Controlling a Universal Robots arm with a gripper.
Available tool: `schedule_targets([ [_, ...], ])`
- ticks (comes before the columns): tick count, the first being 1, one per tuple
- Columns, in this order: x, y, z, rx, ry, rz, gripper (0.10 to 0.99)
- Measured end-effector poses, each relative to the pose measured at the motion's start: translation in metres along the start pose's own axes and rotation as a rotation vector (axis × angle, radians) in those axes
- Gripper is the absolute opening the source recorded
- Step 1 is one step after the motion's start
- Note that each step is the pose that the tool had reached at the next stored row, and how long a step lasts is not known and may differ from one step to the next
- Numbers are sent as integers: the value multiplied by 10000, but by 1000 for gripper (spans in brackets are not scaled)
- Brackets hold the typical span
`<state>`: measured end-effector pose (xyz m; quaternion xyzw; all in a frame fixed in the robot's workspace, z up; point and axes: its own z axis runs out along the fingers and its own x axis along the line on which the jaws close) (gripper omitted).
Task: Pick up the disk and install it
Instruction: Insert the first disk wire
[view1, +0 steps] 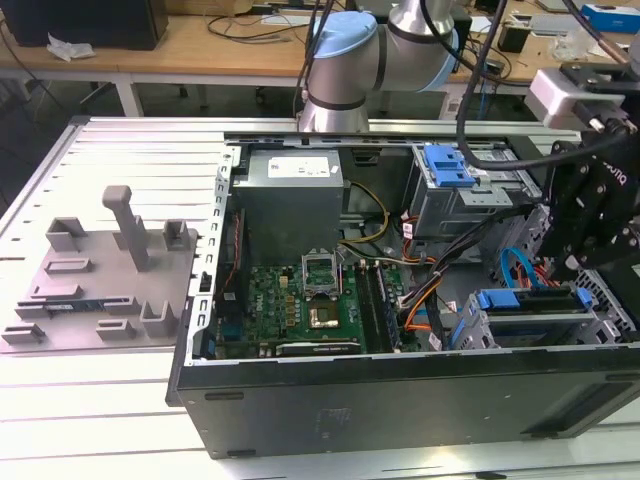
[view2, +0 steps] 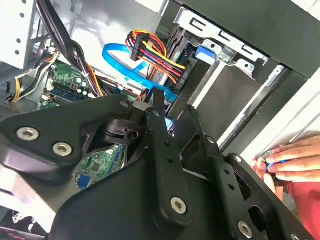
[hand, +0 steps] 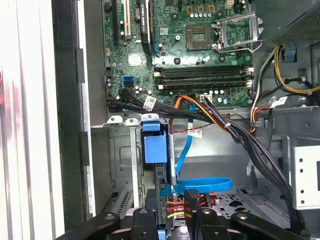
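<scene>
The disk (view1: 530, 300) sits on edge in the drive cage at the exterior view's right, inside the open computer case, with its blue frame showing along the top. In the first wrist view its blue end tab (hand: 154, 146) stands up in a cage slot. My gripper (view1: 590, 250) hangs over the cage end of the disk. In both wrist views the gripper (view2: 173, 119) (hand: 176, 200) is open by a narrow gap. In that gap I see a blue edge and the red, orange and yellow power wires (hand: 172, 207). I cannot tell if the fingers touch anything.
A blue data cable (hand: 200, 184) and black wire bundles (hand: 240, 135) run close to the cage. The motherboard (view1: 300, 295) covers part of the case floor. A ribbed blue tab (view1: 447, 165) sits on the upper bay. A person's hand (view2: 287, 160) is out beyond the case edge. A grey fixture (view1: 100, 280) stands outside the case.
</scene>
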<state>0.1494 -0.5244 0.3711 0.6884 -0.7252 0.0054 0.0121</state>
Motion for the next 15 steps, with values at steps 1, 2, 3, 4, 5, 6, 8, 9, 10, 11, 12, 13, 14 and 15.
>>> schedule_targets([
  [1,-2,0,-9,1,2,1,357],
  [2,-5,4,-30,6,1,8,341],
  [3,-7,8,-62,16,0,14,212],
  [4,-10,11,-85,25,-1,19,153],
  [5,-14,14,-100,33,0,24,153],
  [6,-18,18,-109,41,-3,30,106],
  [8,-21,20,-109,44,-2,29,106],
  [9,-21,20,-111,44,1,30,106],
  [10,-22,21,-111,44,0,30,106],
  [11,-22,21,-110,44,-1,30,106],
  [12,-24,21,-110,44,0,30,106],
  [13,-24,21,-110,44,0,30,106],
  [14,-25,21,-110,44,0,30,106],
  [15,-25,21,-110,44,1,30,106],
])
